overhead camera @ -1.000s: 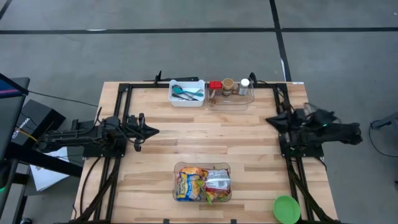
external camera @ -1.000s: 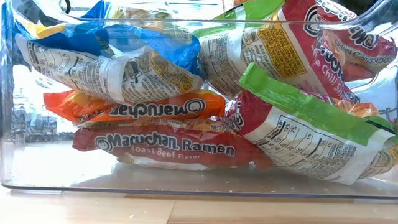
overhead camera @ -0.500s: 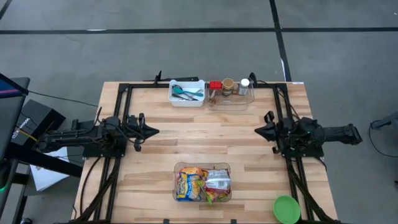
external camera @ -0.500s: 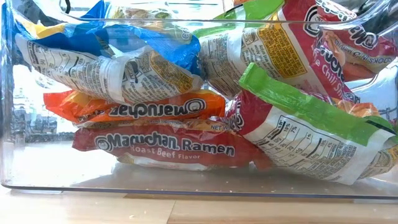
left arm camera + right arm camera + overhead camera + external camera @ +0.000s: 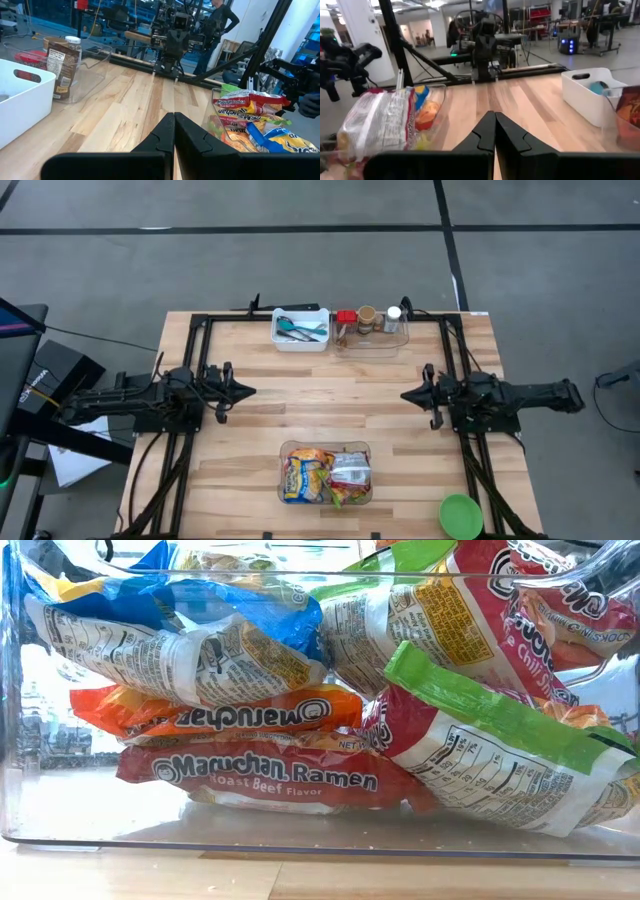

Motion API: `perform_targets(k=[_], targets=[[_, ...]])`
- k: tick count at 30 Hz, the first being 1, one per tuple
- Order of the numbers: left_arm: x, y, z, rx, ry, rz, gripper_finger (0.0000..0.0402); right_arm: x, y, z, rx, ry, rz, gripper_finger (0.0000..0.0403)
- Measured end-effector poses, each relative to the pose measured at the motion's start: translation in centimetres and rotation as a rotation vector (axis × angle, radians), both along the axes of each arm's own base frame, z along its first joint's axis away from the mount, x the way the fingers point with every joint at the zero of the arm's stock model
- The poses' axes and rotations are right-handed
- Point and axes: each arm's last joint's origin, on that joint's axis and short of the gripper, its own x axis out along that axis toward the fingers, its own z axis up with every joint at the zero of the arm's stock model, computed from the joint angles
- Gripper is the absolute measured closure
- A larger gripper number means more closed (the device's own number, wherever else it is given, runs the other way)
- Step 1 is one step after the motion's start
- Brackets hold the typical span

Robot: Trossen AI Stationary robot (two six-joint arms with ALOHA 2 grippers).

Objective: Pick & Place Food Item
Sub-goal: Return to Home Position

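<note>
My left gripper (image 5: 246, 391) sat closed at centre left. My right gripper (image 5: 405, 394), also closed, sat at centre right.

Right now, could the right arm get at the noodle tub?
Probably yes. The right gripper, shut and empty, hangs over bare table, and nothing stands between it and the tub, which has no lid. The left gripper waits on the opposite side, out of the way.

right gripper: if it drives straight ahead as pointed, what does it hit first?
Likely the left gripper, facing it across bare table. The right gripper points straight at it; the ramen bin sits off that line.
</note>
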Motion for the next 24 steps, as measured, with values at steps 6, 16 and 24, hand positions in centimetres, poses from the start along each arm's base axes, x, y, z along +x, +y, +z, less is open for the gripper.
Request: perform_targets(k=[6, 16, 24], targets=[[0.00, 0.00, 0.01, 0.000, -0.001, 0.000, 0.0399, 0.00, -0.18, -0.01, 0.090, -0.001, -0.008, 0.0403], [0.00, 0.00, 0.01, 0.000, -0.001, 0.000, 0.0399, 0.01, -0.16, -0.03, 0.281, -0.003, -0.005, 0.0403], [0.00, 0.00, 0.01, 0.000, -0.001, 0.000, 0.0399, 0.01, -0.16, -0.03, 0.281, -0.003, -0.005, 0.0403]])
